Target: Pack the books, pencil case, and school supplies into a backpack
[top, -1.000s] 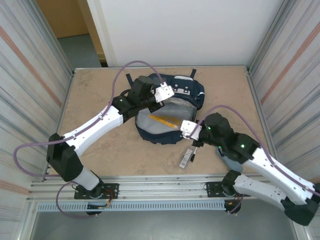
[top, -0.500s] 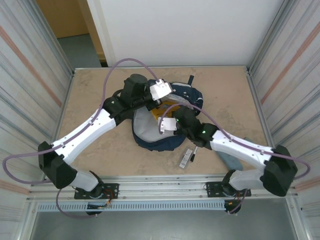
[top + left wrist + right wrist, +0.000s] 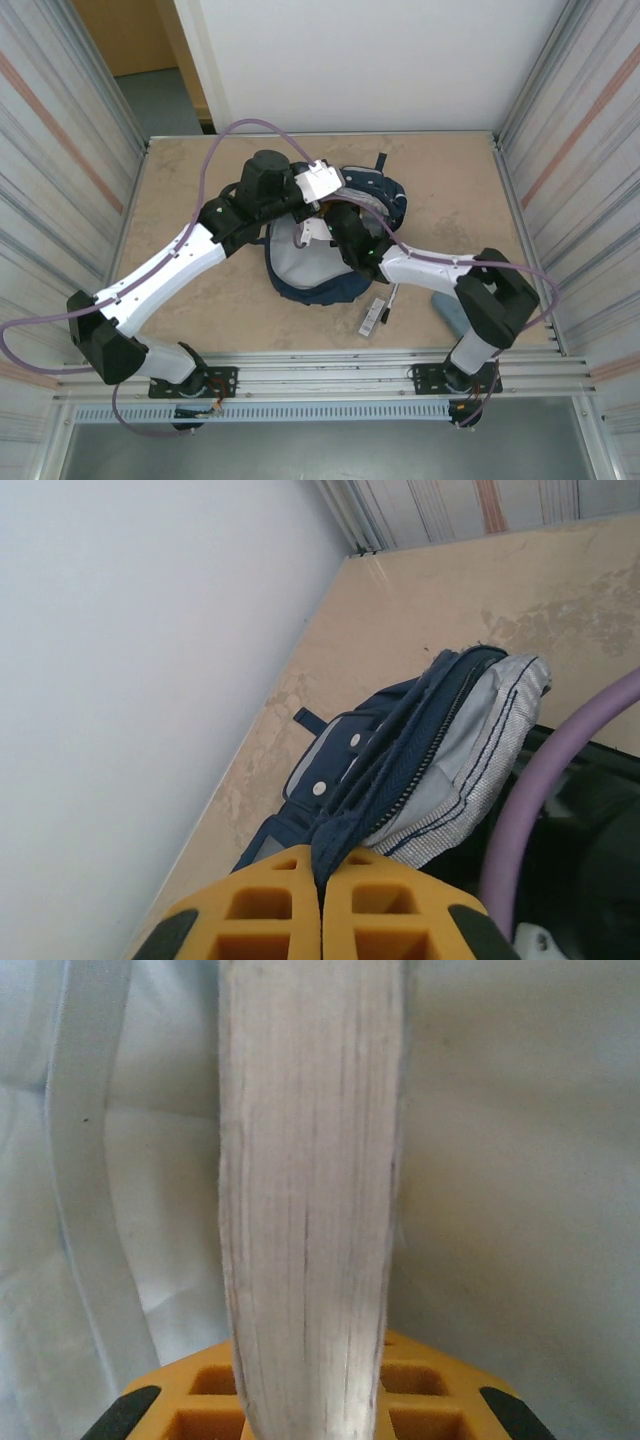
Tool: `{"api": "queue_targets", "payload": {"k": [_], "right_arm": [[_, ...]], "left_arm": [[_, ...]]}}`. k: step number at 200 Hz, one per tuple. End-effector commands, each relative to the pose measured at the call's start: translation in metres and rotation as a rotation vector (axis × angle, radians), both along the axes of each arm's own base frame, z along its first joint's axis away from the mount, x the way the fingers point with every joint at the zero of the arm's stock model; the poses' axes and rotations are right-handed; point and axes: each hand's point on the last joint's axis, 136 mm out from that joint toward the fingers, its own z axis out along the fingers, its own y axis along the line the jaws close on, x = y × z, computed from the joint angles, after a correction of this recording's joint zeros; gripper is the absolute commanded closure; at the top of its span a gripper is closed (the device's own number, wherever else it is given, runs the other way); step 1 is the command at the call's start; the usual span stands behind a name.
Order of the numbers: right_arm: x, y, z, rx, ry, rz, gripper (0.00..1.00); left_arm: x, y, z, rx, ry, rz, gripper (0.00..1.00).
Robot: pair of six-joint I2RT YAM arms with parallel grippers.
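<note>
Top: left gripper (image 3: 322,190) holds backpack (image 3: 300,288) rim up, right gripper (image 3: 315,230) sits inside the mouth; left wrist: fingers (image 3: 270,905) clenched on navy zip edge; right wrist: fingers (image 3: 435,1400) clamp book (image 3: 310,1160), long axis pointing straight ahead into pale lining, right arm nearer

White shells and black joint housings clad the left arm (image 3: 170,265) and right arm (image 3: 432,270) — a purple cable (image 3: 530,795) trails each. The left gripper (image 3: 321,875) has orange-yellow fingers with moulded pockets and black corners.
</note>
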Motion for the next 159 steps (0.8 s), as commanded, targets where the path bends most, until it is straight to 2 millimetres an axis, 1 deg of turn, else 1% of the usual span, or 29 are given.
{"api": "queue_targets", "payload": {"k": [1, 39, 60, 66, 74, 80, 92, 96, 99, 110, 120, 129, 155, 159], "right_arm": [[0.025, 0.009, 0.043, 0.079, -0.156, -0.041, 1.0], [0.034, 0.008, 0.001, -0.053, -0.1, -0.027, 1.0], [0.028, 0.008, -0.021, -0.127, -0.042, 0.006, 1.0], [0.026, 0.007, -0.026, -0.129, -0.024, 0.007, 0.95], [0.023, 0.008, -0.03, -0.117, 0.005, 0.013, 0.87], [0.019, 0.01, -0.036, -0.115, 0.036, 0.023, 0.75], [0.012, 0.011, -0.046, -0.111, 0.101, 0.036, 0.48], [0.008, 0.012, -0.052, -0.121, 0.129, 0.044, 0.41], [0.005, 0.01, -0.056, -0.131, 0.152, 0.048, 0.38], [-0.007, 0.008, -0.065, -0.149, 0.214, 0.064, 0.3], [-0.018, 0.008, -0.068, -0.13, 0.265, 0.084, 0.25], [-0.027, 0.009, -0.066, -0.087, 0.312, 0.098, 0.2], [-0.058, 0.01, -0.055, 0.002, 0.479, 0.126, 0.15], [-0.063, 0.01, -0.054, 0.012, 0.496, 0.132, 0.11]], "left_arm": [[-0.019, -0.005, 0.069, -0.158, -0.129, -0.065, 1.0], [-0.018, -0.002, 0.063, -0.139, -0.129, -0.049, 1.0], [-0.018, 0.0, 0.06, -0.139, -0.132, -0.043, 1.0], [-0.018, 0.0, 0.06, -0.137, -0.135, -0.041, 1.0], [-0.018, 0.001, 0.058, -0.133, -0.134, -0.038, 1.0], [-0.018, 0.001, 0.058, -0.131, -0.132, -0.038, 1.0], [-0.018, 0.001, 0.054, -0.126, -0.13, -0.039, 1.0], [-0.018, 0.001, 0.054, -0.126, -0.132, -0.04, 1.0], [-0.018, 0.001, 0.052, -0.123, -0.131, -0.039, 1.0], [-0.016, 0.001, 0.049, -0.116, -0.134, -0.031, 1.0], [-0.014, 0.002, 0.048, -0.111, -0.132, -0.024, 1.0], [-0.013, 0.003, 0.045, -0.099, -0.129, -0.021, 1.0], [-0.008, 0.005, 0.039, -0.104, -0.129, -0.005, 1.0], [-0.007, 0.005, 0.039, -0.106, -0.128, -0.003, 1.0]]}}
